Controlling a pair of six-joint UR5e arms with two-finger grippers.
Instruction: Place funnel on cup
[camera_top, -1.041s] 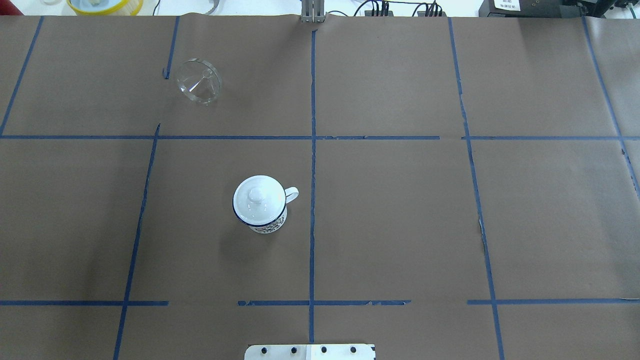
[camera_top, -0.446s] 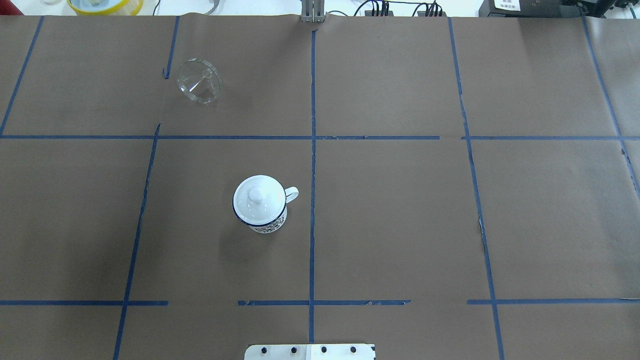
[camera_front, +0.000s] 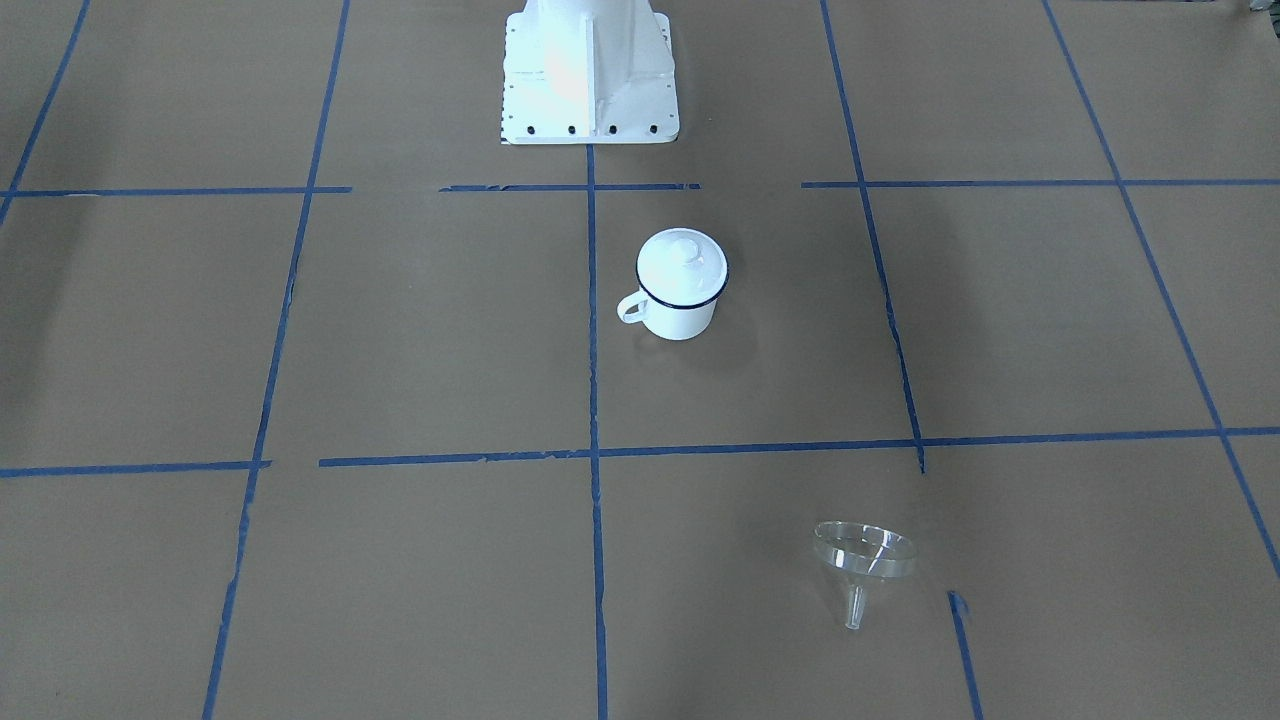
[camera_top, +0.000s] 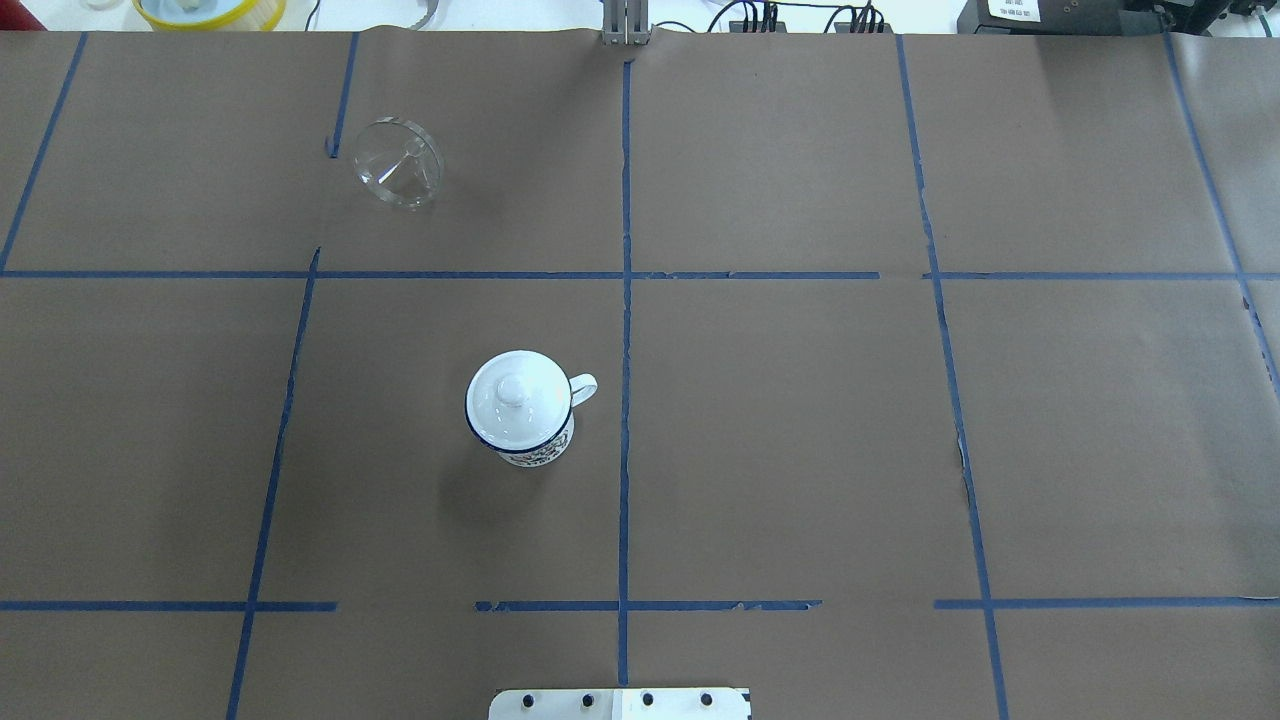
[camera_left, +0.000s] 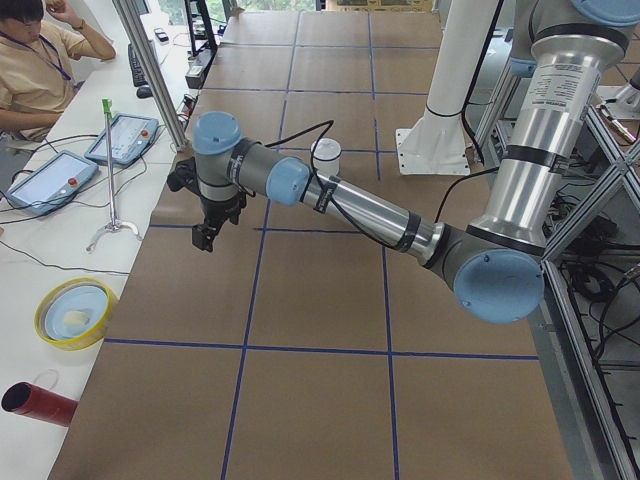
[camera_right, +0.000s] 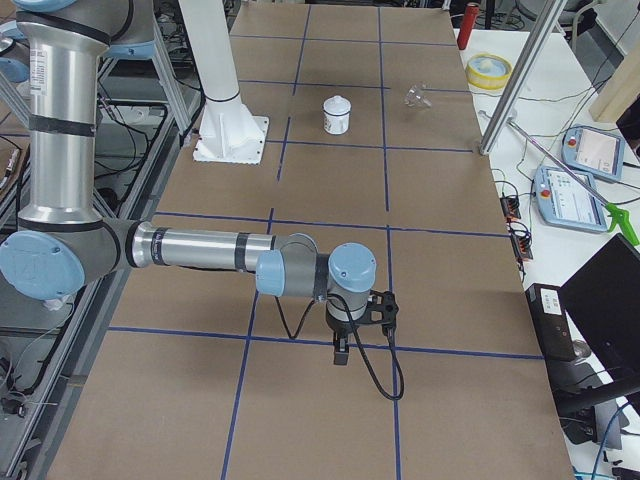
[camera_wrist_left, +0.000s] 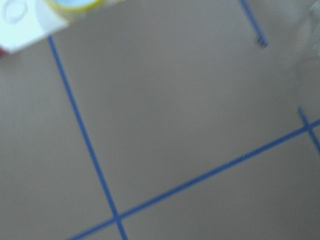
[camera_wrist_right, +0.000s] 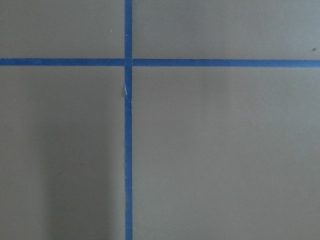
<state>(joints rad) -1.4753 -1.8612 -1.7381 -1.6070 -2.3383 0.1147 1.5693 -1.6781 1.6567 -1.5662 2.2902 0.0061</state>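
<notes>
The funnel (camera_top: 400, 165), clear plastic, lay tipped on its side on the brown-papered worktop (camera_top: 800, 450), near the far edge on the robot's left half and just beside a short stub of blue tape (camera_top: 343, 95). In the front-facing view its wide mouth faced upward and its thin spout slanted down to the paper. Nothing touched it.

The cup (camera_top: 520, 415), a white enamel mug with a dark blue rim, stood upright about the middle of the worktop, just left of the centre tape line, well apart from the funnel. A white knobbed lid (camera_top: 512, 395) sat on it, covering the mouth, and its loop handle pointed toward the robot's right.

The left gripper (camera_left: 205, 235) hung pointing down over the left part of the worktop, toward the far edge, holding nothing that could be seen; it was wide open. The right gripper (camera_right: 342, 350) hung low over the right end of the worktop above a tape line, and it too was wide open.
</notes>
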